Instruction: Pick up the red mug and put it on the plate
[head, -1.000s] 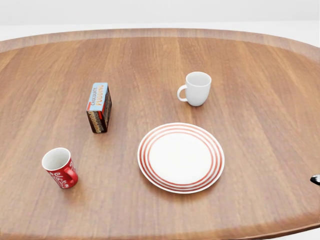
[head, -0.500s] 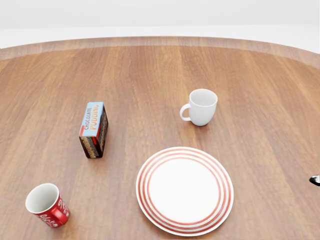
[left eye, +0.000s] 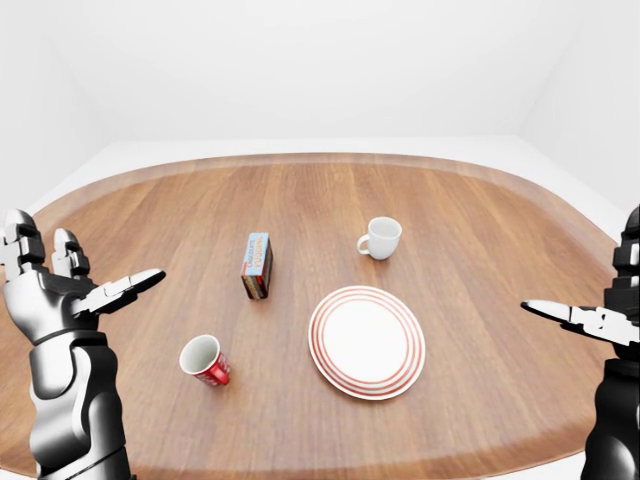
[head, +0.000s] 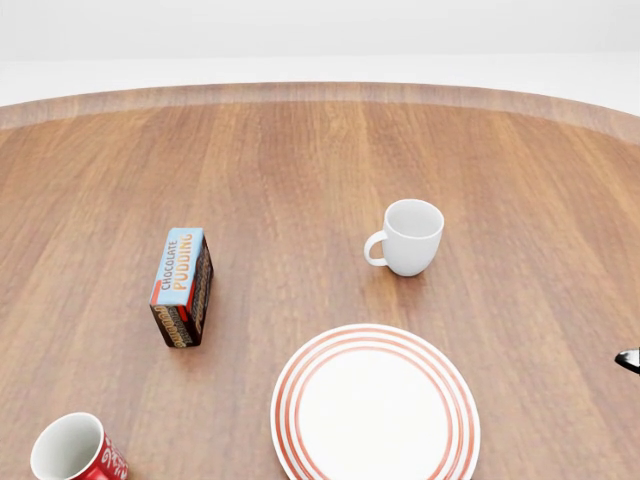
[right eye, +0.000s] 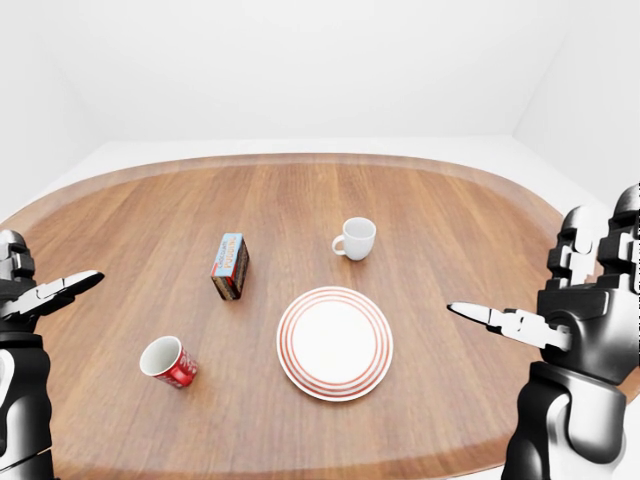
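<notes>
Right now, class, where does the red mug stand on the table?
In the left-eye view the red mug stands upright at lower left, left of the striped plate, below the pudding box.

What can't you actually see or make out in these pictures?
- Red mug: the head view's bottom edge cuts off its base.
- Plate: its lower rim is cut off there too.
- Pudding box: lettering too small to read in the eye views.
- Right hand: cropped by the right-eye view's edge.
</notes>
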